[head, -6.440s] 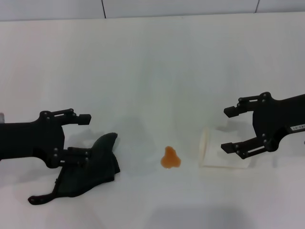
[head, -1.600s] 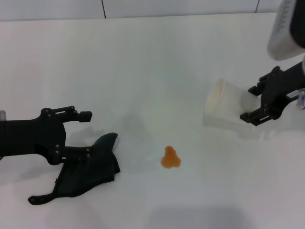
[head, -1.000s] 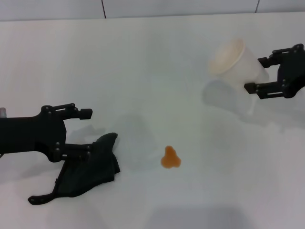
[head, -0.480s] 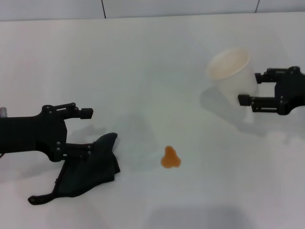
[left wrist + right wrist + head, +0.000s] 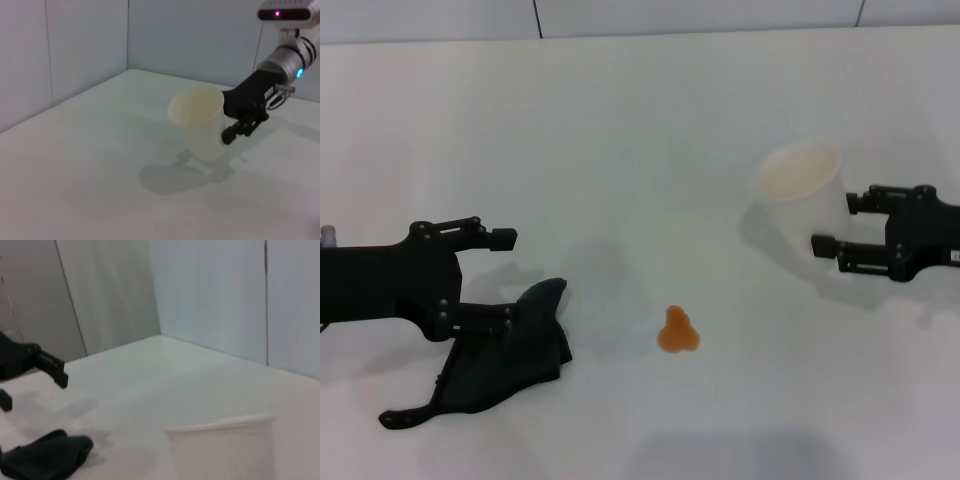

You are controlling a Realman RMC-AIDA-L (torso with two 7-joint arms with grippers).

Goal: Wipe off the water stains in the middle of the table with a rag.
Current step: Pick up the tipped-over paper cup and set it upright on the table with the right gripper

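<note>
The water stain (image 5: pixel 677 331) is a small orange blot on the white table (image 5: pixel 640 120), front of centre. The dark rag (image 5: pixel 510 358) lies crumpled to its left; it also shows in the right wrist view (image 5: pixel 45 457). My left gripper (image 5: pixel 505 278) is open just behind the rag, its lower finger (image 5: pixel 500 318) over the rag's back edge. My right gripper (image 5: pixel 838 222) is part shut on a whitish plastic cup (image 5: pixel 802 192), held upright at the right, at or just above the table. The left wrist view shows the cup (image 5: pixel 197 120) in that gripper (image 5: pixel 240 125).
The table's back edge meets a pale wall (image 5: pixel 620 15). The cup throws a shadow on the table (image 5: pixel 175 175). In the right wrist view the cup's rim (image 5: pixel 220 427) fills the foreground and the left gripper (image 5: pixel 30 365) shows far off.
The right gripper took the cup from lying on its side near the stain, lifted it to the back right, turned it upright and has come down with it. The left arm barely moved.
</note>
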